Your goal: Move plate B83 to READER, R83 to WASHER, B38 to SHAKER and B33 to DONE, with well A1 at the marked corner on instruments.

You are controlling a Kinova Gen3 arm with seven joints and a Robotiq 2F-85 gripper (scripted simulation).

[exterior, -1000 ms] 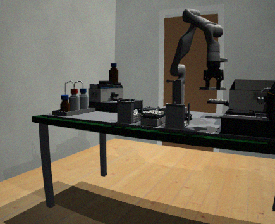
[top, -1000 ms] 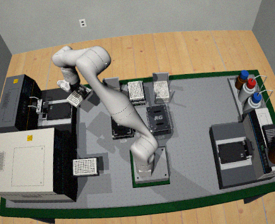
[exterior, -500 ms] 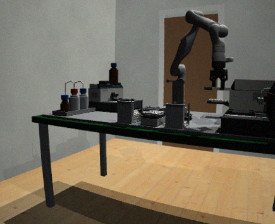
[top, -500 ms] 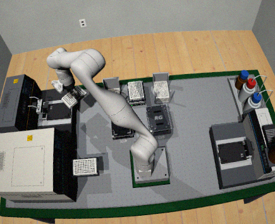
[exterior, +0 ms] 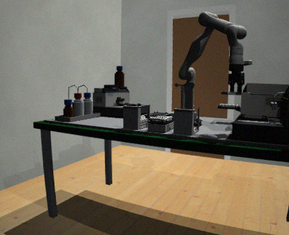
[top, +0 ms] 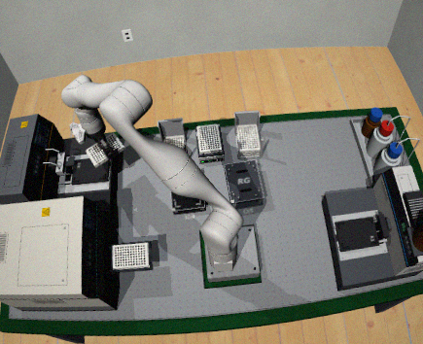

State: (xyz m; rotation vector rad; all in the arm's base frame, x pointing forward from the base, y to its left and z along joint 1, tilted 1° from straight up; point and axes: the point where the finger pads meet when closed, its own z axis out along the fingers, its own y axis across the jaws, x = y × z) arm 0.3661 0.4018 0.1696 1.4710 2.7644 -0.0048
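Note:
My gripper hangs from the arm at the far left rear, above the WASHER's black carriage. Its fingers stand wide, shut on a white well plate that it holds flat in the air over the carriage. The plate's label is too small to read. In the side view the plate shows as a thin bar under the fingers. One white plate sits on the READER's drawer. Another white plate lies on a nest between the two racks. The left rack and the right rack each show a plate inside.
The RG nest and a dark station beside the arm look empty. The instrument at the right has an empty black nest. Bottles stand at the back right. The large grey READER housing fills the front left.

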